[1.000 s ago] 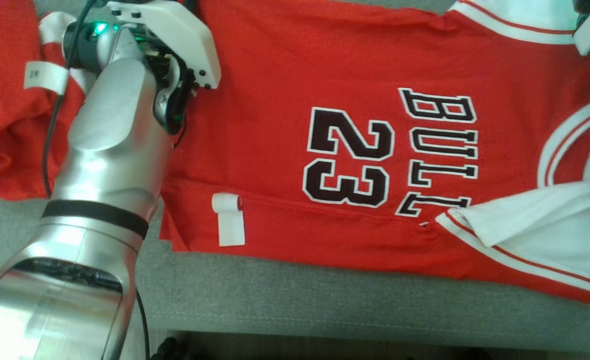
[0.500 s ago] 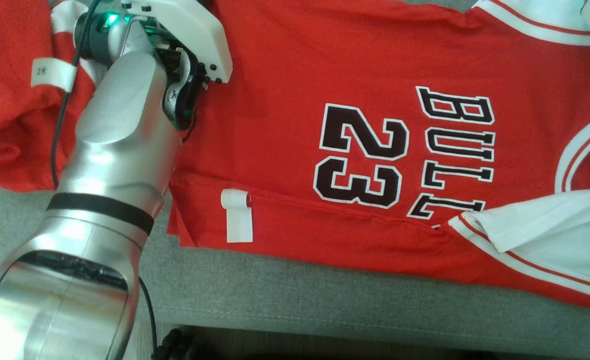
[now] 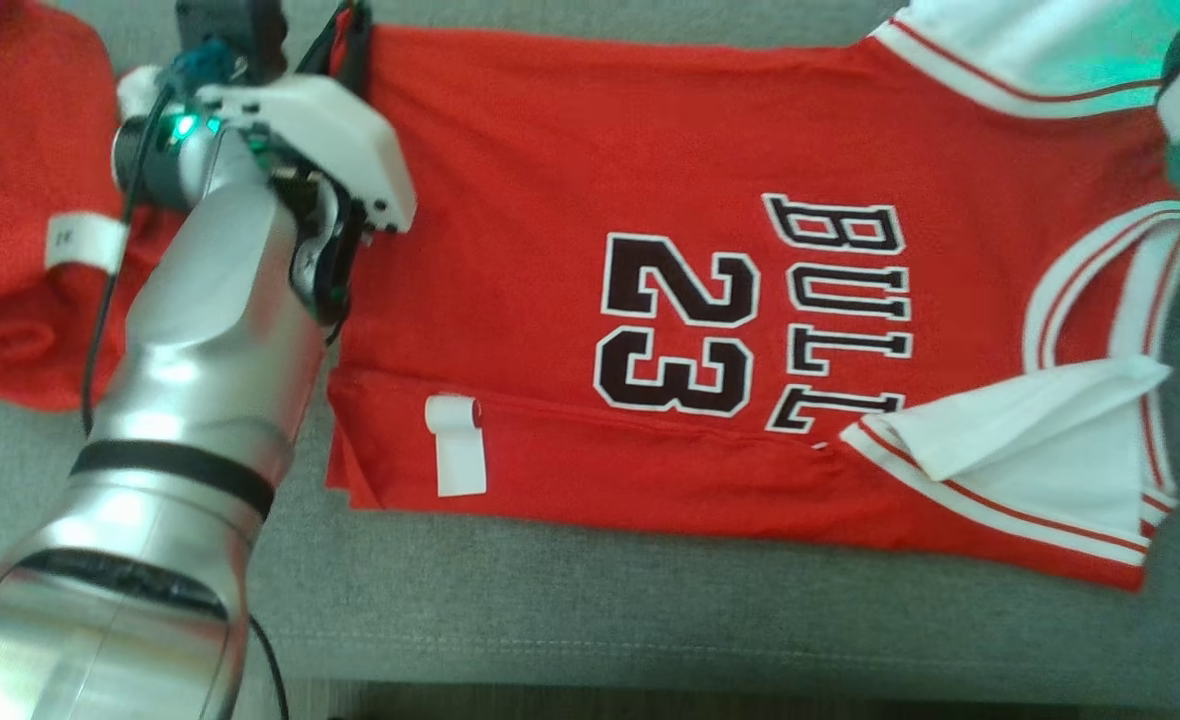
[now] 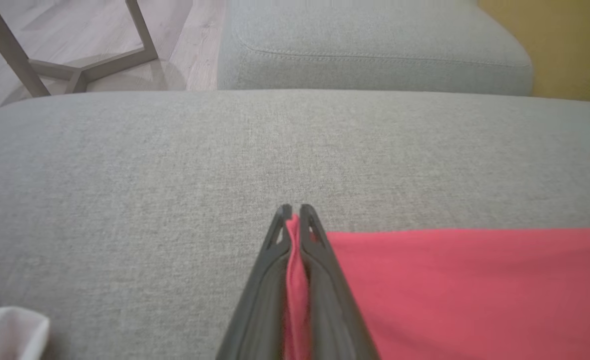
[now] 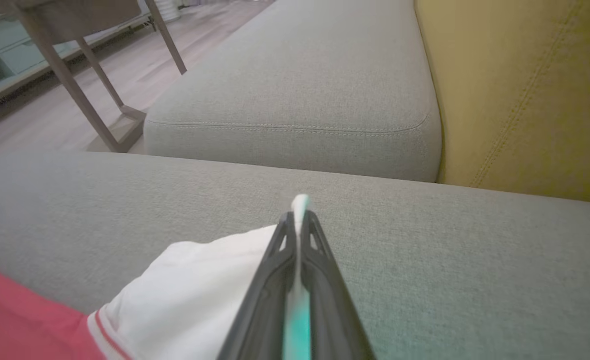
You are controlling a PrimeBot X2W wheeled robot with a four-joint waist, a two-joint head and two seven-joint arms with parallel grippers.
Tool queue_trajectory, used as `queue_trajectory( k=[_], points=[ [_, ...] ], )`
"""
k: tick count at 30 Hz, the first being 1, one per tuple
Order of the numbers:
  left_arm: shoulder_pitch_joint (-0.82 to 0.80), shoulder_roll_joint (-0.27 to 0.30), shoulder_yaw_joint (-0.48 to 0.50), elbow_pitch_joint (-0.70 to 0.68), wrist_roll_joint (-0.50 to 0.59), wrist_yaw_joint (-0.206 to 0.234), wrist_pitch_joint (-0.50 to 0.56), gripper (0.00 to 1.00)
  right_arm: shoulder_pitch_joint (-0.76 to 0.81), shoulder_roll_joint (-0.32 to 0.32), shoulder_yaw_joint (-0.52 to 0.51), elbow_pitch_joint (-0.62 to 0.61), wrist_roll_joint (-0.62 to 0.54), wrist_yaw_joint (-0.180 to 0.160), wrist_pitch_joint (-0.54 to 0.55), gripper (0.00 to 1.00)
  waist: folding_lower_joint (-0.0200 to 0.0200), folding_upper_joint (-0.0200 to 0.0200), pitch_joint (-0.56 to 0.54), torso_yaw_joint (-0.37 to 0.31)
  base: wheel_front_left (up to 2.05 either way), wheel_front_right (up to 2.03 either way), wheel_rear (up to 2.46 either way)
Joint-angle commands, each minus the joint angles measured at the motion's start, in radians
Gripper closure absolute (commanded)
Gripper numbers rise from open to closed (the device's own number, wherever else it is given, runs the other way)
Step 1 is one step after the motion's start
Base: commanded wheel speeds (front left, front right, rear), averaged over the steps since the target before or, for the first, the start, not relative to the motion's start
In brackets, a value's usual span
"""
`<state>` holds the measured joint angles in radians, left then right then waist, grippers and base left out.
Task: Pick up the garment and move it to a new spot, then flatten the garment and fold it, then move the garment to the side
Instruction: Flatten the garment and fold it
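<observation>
**Grey cushion, red jersey gripped at 2 corners**

Grey woven fabric covers the broad sofa seat (image 3: 650, 620) on which everything lies. In the left wrist view a second grey cushion (image 4: 375, 45) with a stitched seam sits beyond it, next to a mustard-yellow backrest (image 5: 525, 100). Pale wood flooring (image 4: 75, 30) and the slanted legs of a wooden frame (image 4: 10, 55) show further off.

Spread face up across the seat is the red jersey (image 3: 570, 150), its length running from the robot's left to its right. It carries a black, white-edged 23 (image 3: 675, 325) and the lettering BULL (image 3: 840, 310), and its neck and armholes have white trim with red stripes. Along the near edge a strip is folded up over the front, with a curled white label (image 3: 457, 450) on it. At the right end a white flap (image 3: 1030, 440) lies turned over onto the red.

The left gripper (image 4: 294, 212) has its fingers pressed together on the jersey's far left corner, red cloth pinched between them. The right gripper (image 5: 300, 215) is likewise clamped, on white cloth at the jersey's far right corner. The silver left forearm (image 3: 200, 400) crosses the jersey's left edge.

Another red garment (image 3: 10, 200) with white trim (image 3: 80, 240) lies crumpled just beside the jersey, at the left.
</observation>
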<state>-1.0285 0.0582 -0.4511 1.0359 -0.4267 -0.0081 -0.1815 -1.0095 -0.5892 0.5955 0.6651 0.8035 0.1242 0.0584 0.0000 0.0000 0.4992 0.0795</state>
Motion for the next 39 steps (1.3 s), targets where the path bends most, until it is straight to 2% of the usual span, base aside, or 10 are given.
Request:
queue_trajectory(
  k=[1,7,15,20,27,37,38,39],
  points=[
    [0.0,0.053,0.019,-0.037,-0.01,0.002,-0.017,1.0,0.04,-0.03,0.004,-0.051,0.016,0.007,-0.023,1.0,0.0,0.0,-0.034,-0.02,0.0,0.0,0.0],
    [0.099,0.092,0.021,-0.105,-0.023,0.002,-0.025,1.0,0.182,-0.047,0.003,-0.178,0.065,0.007,-0.064,1.0,0.0,0.0,-0.092,-0.046,0.0,0.0,0.0],
    [0.288,0.146,0.03,-0.266,-0.052,0.018,-0.022,1.0,0.464,-0.034,-0.072,-0.319,0.137,0.007,-0.092,1.0,0.0,0.0,-0.144,-0.076,0.0,0.0,0.0],
    [0.412,0.182,0.05,-0.412,-0.07,0.057,-0.023,1.0,0.635,-0.001,-0.147,-0.369,0.155,0.007,-0.091,1.0,0.0,0.0,-0.169,-0.096,0.0,0.0,0.0],
    [0.574,0.236,0.065,-0.651,-0.08,0.121,0.005,1.0,0.813,0.065,-0.245,-0.443,0.122,0.007,-0.058,1.0,0.0,0.0,-0.196,-0.114,0.0,0.0,0.0],
    [0.759,0.276,0.068,-0.839,-0.121,0.183,0.111,1.0,0.966,0.171,-0.36,-0.536,0.019,0.007,0.024,1.0,0.0,0.0,-0.211,-0.122,0.0,0.0,0.0],
    [0.773,0.278,0.068,-0.845,-0.126,0.186,0.118,0.84,0.978,0.182,-0.369,-0.543,0.007,0.007,0.035,0.82,0.0,0.0,-0.211,-0.122,0.0,0.0,0.0],
    [0.786,0.278,0.068,-0.845,-0.133,0.188,0.126,0.52,0.989,0.192,-0.377,-0.549,-0.008,0.007,0.046,0.53,0.0,0.0,-0.214,-0.122,0.0,0.0,0.0]
  ],
)
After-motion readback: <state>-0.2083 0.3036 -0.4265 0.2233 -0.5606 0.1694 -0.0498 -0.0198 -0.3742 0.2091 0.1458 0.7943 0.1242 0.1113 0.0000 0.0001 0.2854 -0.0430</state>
